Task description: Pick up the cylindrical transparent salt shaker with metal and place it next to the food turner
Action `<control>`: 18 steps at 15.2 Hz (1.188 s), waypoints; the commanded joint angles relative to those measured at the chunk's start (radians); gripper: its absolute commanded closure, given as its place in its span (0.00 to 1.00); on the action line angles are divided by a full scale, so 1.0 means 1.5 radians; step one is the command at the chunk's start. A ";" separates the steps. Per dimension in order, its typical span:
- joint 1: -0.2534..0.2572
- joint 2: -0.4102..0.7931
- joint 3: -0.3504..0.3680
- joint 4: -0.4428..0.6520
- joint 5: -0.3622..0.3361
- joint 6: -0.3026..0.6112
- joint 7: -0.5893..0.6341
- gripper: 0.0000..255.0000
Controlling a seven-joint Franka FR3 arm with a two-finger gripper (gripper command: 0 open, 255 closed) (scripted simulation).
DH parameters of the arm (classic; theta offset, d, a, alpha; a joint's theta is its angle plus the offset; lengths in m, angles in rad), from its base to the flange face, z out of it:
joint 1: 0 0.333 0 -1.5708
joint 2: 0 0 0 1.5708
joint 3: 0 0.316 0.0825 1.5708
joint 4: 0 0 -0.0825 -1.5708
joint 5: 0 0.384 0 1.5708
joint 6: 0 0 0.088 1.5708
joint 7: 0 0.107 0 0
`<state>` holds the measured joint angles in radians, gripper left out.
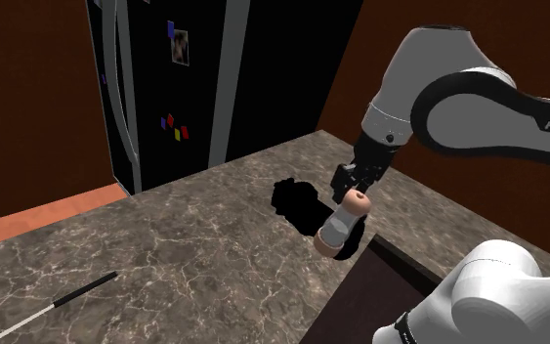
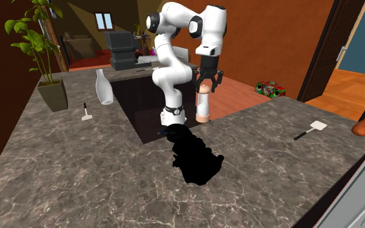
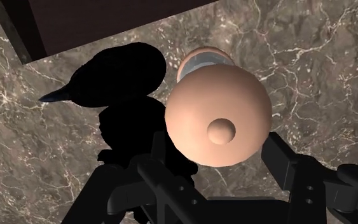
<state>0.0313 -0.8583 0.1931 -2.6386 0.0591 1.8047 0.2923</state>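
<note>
End effector point(image 2: 206, 81) spread wide over the salt shaker point(image 2: 203, 103), straddling its peach cap. The shaker stands upright on the tabletop point(image 2: 77, 168); food turner point(image 2: 309, 130) well apart.

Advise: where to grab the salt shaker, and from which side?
From straight above: the salt shaker stands upright on the counter, and the open gripper straddles its top. Close on the straight cylindrical body just under the domed peach cap; the rounded dome would likely slip out.

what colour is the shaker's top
The shaker's top is pale peach; wrist view shows it best.
</note>
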 commanded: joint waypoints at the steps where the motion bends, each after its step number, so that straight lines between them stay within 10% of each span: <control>1: -0.001 -0.001 -0.002 0.018 -0.002 -0.019 -0.001 1.00; 18: -0.010 0.024 -0.015 0.185 -0.015 -0.160 -0.008 1.00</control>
<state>0.0166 -0.8266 0.1705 -2.3812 0.0373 1.5793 0.2800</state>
